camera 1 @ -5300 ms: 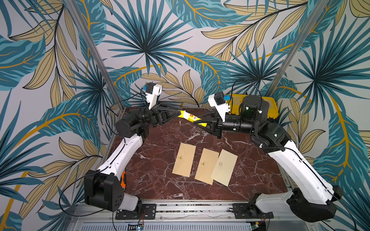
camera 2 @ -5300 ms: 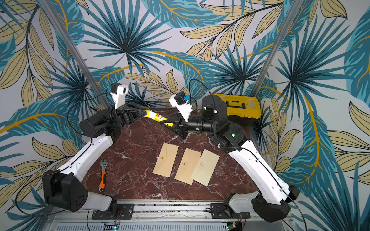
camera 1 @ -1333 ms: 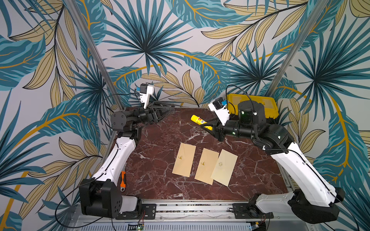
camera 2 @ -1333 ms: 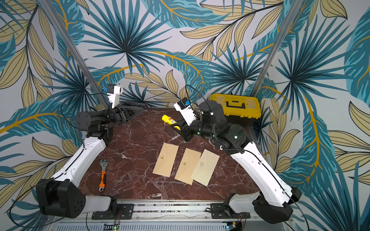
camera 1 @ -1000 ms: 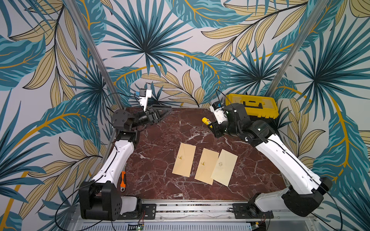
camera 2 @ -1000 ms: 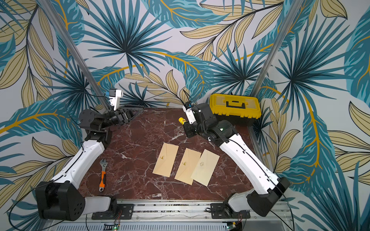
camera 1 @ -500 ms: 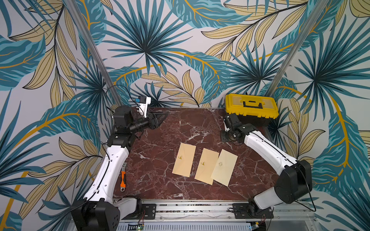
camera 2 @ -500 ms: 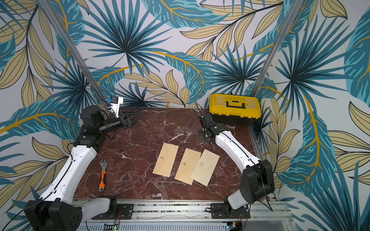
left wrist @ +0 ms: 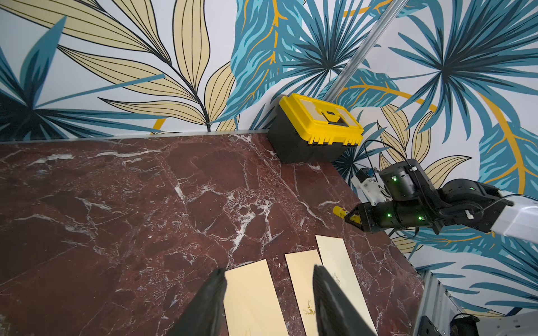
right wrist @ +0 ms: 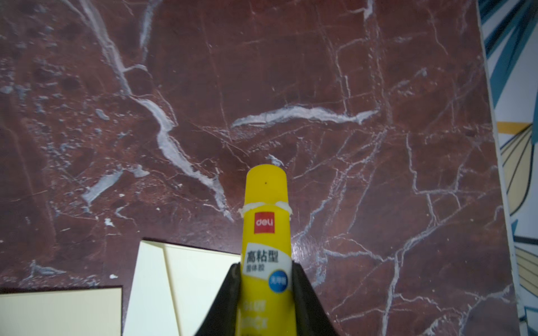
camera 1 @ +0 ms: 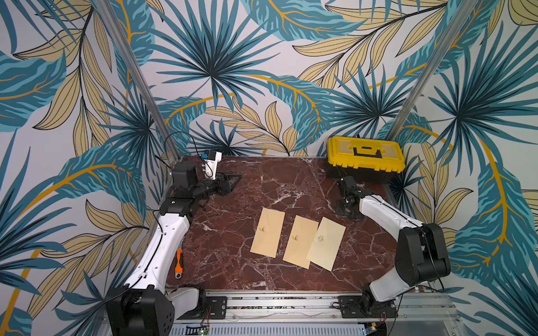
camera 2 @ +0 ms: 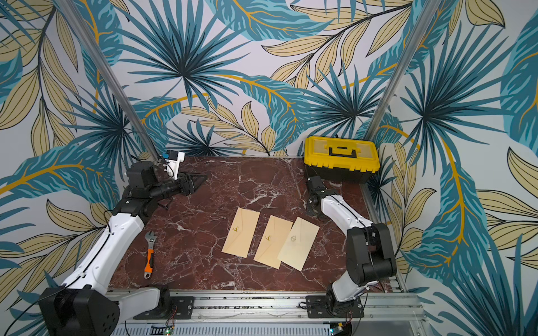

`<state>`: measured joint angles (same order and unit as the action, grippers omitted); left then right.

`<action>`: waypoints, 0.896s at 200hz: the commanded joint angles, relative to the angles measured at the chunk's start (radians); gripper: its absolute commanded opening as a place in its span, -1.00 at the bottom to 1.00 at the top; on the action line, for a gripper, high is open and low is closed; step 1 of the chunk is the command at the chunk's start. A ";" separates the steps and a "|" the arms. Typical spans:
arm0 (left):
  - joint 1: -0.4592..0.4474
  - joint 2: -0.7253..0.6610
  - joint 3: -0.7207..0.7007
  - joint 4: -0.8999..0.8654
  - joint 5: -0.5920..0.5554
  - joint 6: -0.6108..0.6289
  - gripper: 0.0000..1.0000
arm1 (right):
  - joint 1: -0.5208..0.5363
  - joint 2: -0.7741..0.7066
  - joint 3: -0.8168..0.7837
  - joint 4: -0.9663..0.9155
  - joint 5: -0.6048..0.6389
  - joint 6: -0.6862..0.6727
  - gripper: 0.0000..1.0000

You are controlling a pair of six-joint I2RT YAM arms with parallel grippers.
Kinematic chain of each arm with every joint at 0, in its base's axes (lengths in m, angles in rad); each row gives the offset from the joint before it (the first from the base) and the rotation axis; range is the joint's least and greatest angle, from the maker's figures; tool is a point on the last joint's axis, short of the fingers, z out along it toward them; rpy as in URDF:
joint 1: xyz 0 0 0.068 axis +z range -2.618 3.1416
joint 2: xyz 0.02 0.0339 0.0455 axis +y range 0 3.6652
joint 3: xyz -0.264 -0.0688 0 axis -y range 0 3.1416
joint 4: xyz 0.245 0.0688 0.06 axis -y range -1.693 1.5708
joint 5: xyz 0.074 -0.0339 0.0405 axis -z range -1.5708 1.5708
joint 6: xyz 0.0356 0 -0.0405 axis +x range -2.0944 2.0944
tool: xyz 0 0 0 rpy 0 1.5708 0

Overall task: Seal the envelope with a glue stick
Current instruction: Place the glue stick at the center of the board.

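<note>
Glue stick [right wrist: 266,232], lower centre, is clamped in right jaws, cap [right wrist: 265,186] on; left jaws are apart, empty. Cap is best pulled off straight before envelope [right wrist: 186,279] is approached.

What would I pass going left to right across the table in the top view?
wrench → first envelope → middle envelope → last envelope → toolbox
</note>
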<state>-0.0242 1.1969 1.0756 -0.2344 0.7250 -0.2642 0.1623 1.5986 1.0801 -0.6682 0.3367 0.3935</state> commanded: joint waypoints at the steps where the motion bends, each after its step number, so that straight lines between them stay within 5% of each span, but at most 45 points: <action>1: 0.009 -0.005 -0.016 0.005 0.007 0.013 0.03 | -0.001 -0.006 -0.044 -0.094 0.049 0.095 -1.00; 103: 0.017 0.010 -0.018 0.013 0.014 0.002 0.04 | -0.006 -0.042 -0.218 -0.151 -0.138 0.168 -0.96; 179: 0.026 0.019 -0.020 0.010 0.018 -0.002 0.03 | -0.044 -0.021 -0.303 -0.119 -0.219 0.214 -0.74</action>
<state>-0.0135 1.2064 1.0641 -0.2329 0.7296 -0.2672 0.1318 1.5455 0.8310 -0.7139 0.2134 0.5800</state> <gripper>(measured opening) 0.516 0.275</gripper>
